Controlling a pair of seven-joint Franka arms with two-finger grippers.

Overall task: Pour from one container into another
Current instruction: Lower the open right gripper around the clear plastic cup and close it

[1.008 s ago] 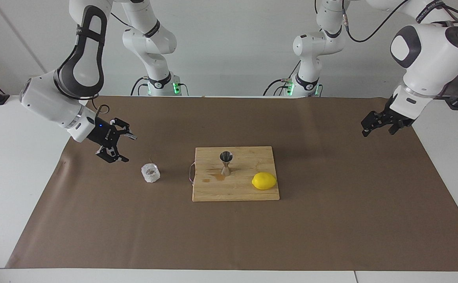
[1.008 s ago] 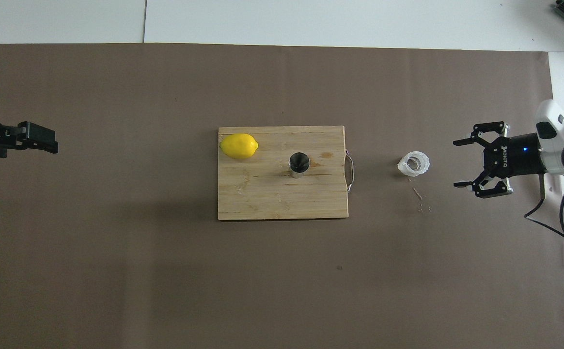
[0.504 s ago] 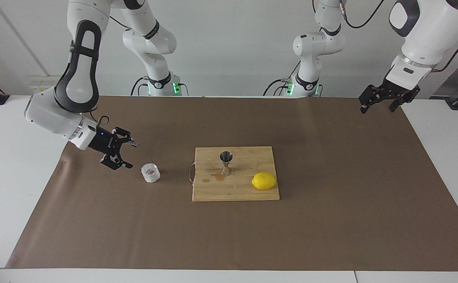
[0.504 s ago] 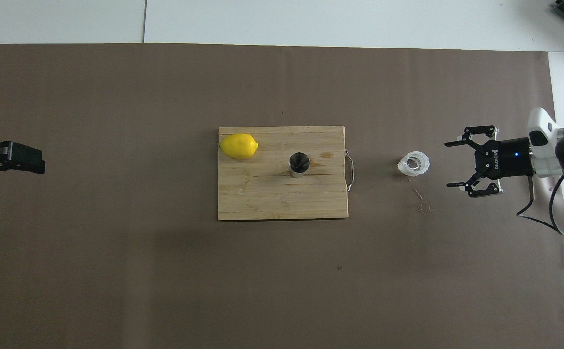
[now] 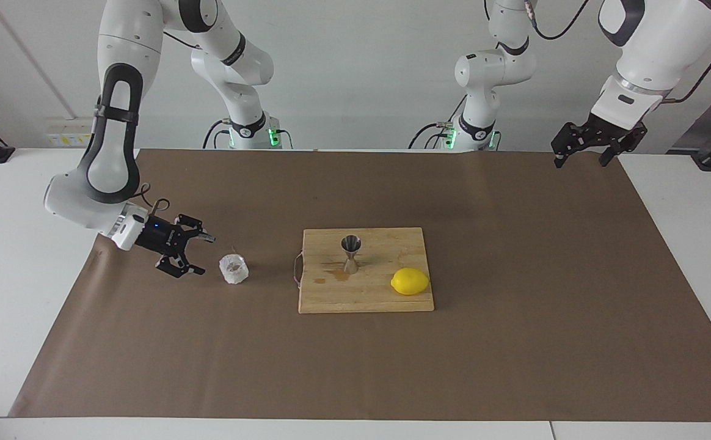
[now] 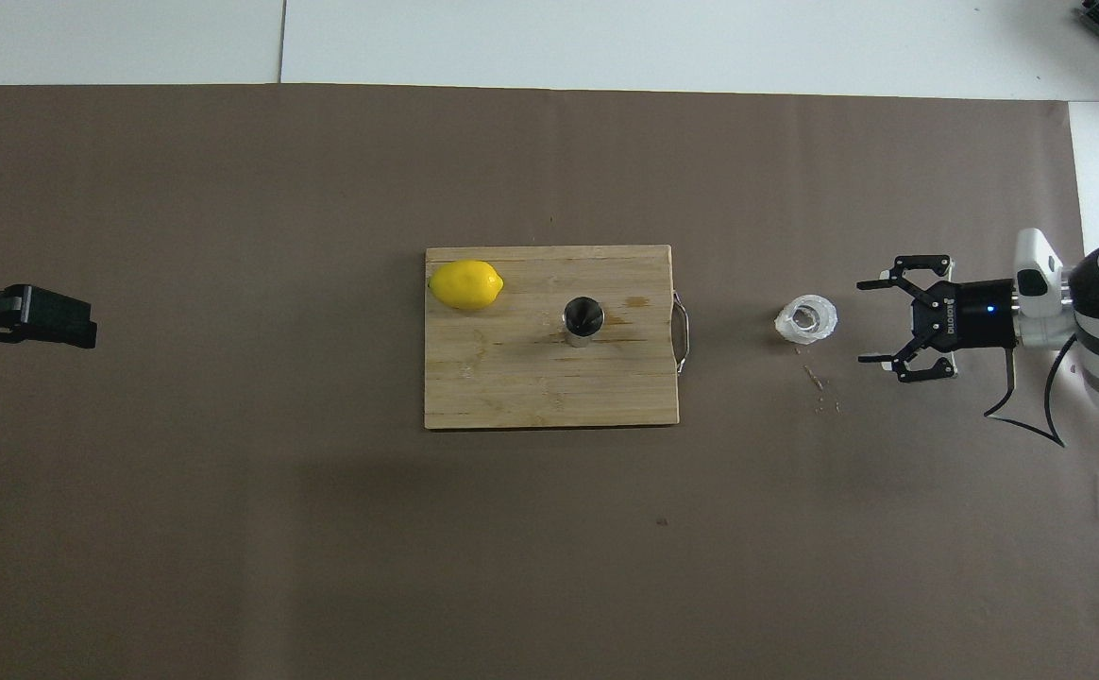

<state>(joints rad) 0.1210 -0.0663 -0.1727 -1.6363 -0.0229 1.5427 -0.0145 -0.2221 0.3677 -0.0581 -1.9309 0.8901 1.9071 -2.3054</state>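
Brown paper (image 5: 514,342) covers the table. In the facing view, we see a wooden cutting board (image 5: 368,293) at the middle of it. On the board stands the steel jigger (image 5: 350,253), upright, and a yellow lemon (image 5: 410,282) lies on the board toward the left arm's end, apart from the jigger. The faceted glass cup (image 5: 234,269) stands upright on the paper, off the board, toward the right arm's end of the table. The right gripper (image 5: 196,253) hangs low just beside the cup on the side away from the board, turned sideways toward it, its fingers spread and not touching the glass. The left gripper (image 5: 581,151) waits raised over the paper's edge at the left arm's end; its fingers stand apart and hold nothing.

In the overhead view, we find the same board (image 6: 512,397) with a thin wire handle (image 6: 683,331) on the edge that faces the cup. The jigger (image 6: 583,319) shows its open mouth, and the lemon (image 6: 465,284) sits at the board's corner farther from the robots. The cup (image 6: 806,319) lies between the board and the right gripper (image 6: 872,320), whose spread fingertips flank a gap that points at the cup without reaching it. The left gripper (image 6: 40,316) shows only as a dark block over the paper's end; here we cannot tell how its fingers stand.
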